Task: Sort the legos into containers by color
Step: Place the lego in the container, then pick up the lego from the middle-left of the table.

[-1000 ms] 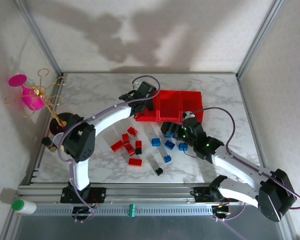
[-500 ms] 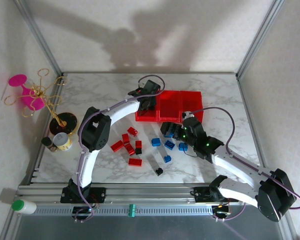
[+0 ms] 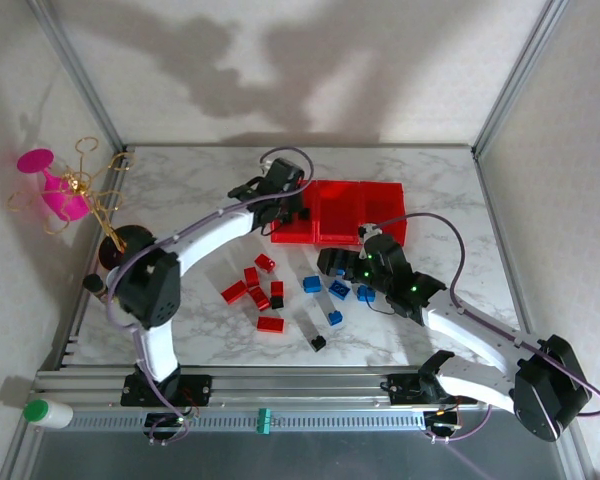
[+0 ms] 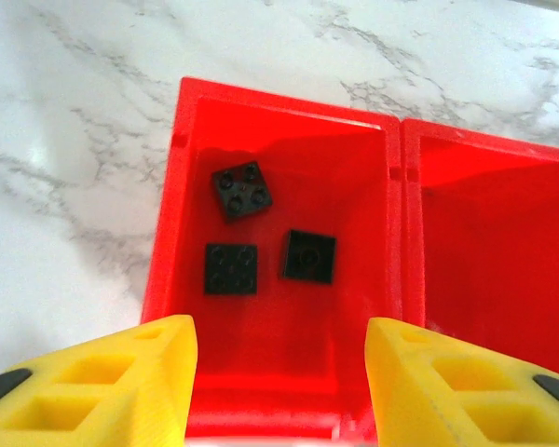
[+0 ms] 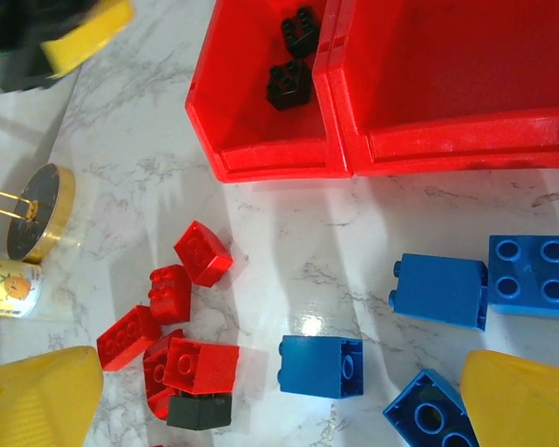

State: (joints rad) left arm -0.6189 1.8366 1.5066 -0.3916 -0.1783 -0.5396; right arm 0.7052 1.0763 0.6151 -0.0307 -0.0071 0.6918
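Judging from the left wrist view, a release is taken to have just been made. The left gripper (image 4: 279, 377) is held over the leftmost compartment of the translucent bright red plastic row of three joined bins (image 4: 168, 251). Its yellow fingers (image 4: 121, 372) are parted with nothing between them, and three small black plastic bricks (image 4: 231, 269) lie on that compartment's floor.

Over the last second the left wrist has been swung a little along the bins' left end and back, and the elbow carried outward. The right gripper (image 5: 279, 410) has been kept almost in place, jaws spread wide and empty, low above the blue plastic bricks (image 5: 438, 289) on the white marbled tabletop (image 5: 289, 223).

Black is thus settled on the left compartment. The middle compartment is bare as far as can be seen. All the small red plastic bricks (image 5: 203, 251) and the blue ones are left on the table, as are two more black bricks (image 5: 198, 410), so the sorting is judged to be at an early stage.

A strip of bare marble is left between the bins' front wall and the bricks, which gives room for an approach. The red bricks are crowded together, some touching, with one stray black brick tucked against them, whereas the blue ones are set somewhat further apart. The thin partition between compartments must be cleared on any drop. To the left, a round gold-coloured base (image 5: 39, 209) and a small printed can (image 5: 5, 284) stand near the red cluster.
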